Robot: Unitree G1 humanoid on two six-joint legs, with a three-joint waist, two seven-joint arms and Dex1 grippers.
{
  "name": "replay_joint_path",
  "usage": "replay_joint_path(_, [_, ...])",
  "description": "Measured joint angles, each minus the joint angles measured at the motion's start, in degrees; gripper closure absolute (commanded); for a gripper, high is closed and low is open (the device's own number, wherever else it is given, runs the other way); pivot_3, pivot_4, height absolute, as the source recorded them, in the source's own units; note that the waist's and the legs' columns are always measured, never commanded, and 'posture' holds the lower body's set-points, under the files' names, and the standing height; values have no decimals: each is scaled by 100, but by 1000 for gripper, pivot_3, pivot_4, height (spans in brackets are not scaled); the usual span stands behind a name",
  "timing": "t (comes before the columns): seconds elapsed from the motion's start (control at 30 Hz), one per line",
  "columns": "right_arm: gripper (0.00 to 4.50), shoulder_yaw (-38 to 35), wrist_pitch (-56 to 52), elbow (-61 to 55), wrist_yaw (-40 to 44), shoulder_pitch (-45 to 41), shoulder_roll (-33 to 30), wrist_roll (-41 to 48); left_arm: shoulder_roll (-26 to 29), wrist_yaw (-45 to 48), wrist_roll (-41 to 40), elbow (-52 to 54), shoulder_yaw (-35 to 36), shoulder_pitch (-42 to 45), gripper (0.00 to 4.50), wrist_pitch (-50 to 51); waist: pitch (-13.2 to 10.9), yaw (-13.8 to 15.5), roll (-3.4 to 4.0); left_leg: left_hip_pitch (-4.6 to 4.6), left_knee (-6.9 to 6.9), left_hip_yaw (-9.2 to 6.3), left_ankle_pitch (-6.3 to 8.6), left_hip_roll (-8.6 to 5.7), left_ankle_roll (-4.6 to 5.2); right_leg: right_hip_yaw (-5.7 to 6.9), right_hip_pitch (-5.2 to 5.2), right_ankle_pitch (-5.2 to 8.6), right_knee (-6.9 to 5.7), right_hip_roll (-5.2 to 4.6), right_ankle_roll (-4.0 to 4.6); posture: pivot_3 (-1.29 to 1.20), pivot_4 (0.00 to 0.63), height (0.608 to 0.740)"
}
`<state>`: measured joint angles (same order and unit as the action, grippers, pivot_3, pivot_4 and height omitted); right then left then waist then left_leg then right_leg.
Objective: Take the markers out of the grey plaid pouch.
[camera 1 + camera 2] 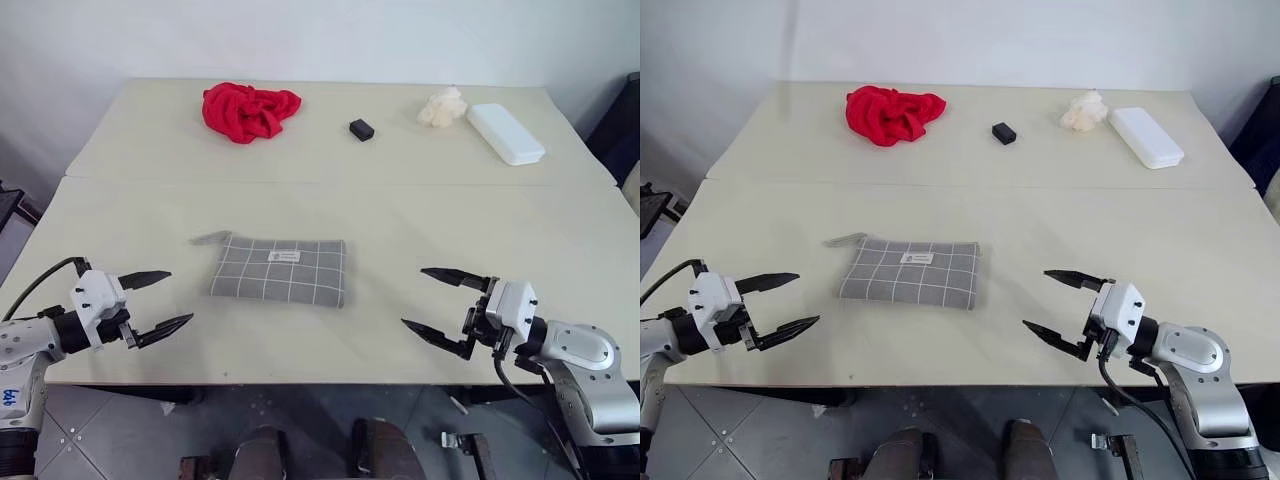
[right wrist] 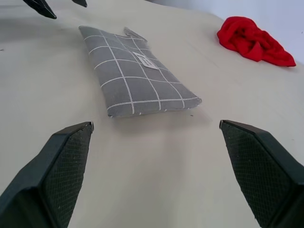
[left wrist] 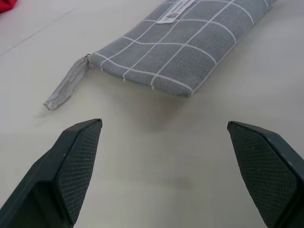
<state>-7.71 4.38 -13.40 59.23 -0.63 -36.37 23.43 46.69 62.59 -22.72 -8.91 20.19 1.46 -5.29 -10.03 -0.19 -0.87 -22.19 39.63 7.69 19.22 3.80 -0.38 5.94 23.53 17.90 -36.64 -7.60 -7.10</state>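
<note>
Left eye view is showing the left gripper (image 1: 158,301) and right gripper (image 1: 437,303) hovering at the near table (image 1: 480,210) edge, jaws spread wide and gripping nothing, flanking the grey plaid pouch (image 1: 281,269), probably ready for a two-handed approach. The pouch is lying flat and closed between them. A red cloth (image 1: 248,110) is lying beyond.

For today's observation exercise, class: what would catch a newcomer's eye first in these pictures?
First, the grey plaid pouch, lying flat and closed near the table's middle, its pull tab pointing toward the robot's left. The left gripper and right gripper hang open on either side of it, touching nothing. Next, the bright red cloth, crumpled at the far edge, to the left.
</note>
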Motion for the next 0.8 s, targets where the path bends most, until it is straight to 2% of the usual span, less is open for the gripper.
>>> replay_joint_path(0.1, [29,3,-74,0,-21,-39,0,10,-46,-50,-33,155,-2,0,0,132,0,1,0,0,0,0,0,0,0,0,0,0,1,0,0,0,150,740])
replay_joint_path(0.17, [29,68,-224,1,-32,-85,6,53,33,-47,-124,342,-37,-61,0,590,0,1,0,0,0,0,0,0,0,0,0,0,1,0,0,0,150,740])
replay_joint_path(0.33, [29,395,-547,18,-258,-535,348,83,-45,68,-897,641,20,-231,0,1711,0,-25,2,2,0,3,-1,4,-2,-3,5,1,-10,2,2,0,150,740])
replay_joint_path(0.5, [29,590,-1473,-364,-427,-883,286,378,125,11,-1196,106,423,-272,0,2544,-1,-10,3,1,0,2,0,4,-2,-2,6,2,-11,1,4,0,150,740])
replay_joint_path(0.67, [29,769,-2198,-830,-497,-1323,209,621,536,9,-1843,-360,770,131,0,4155,0,26,1,0,0,-6,0,0,-1,0,4,3,-13,-2,5,0,150,740])
replay_joint_path(0.77, [574,894,-2465,-906,-597,-1397,105,552,887,54,-2126,-417,680,330,0,5257,1,9,-1,-1,-1,-3,3,-2,-1,0,5,3,-11,-3,5,0,150,740])
replay_joint_path(0.8, [898,937,-2541,-906,-658,-1399,89,486,960,77,-2202,-408,615,383,0,5519,1,1,0,-1,-1,-1,3,-2,-1,-1,6,3,-11,-3,5,0,150,740])
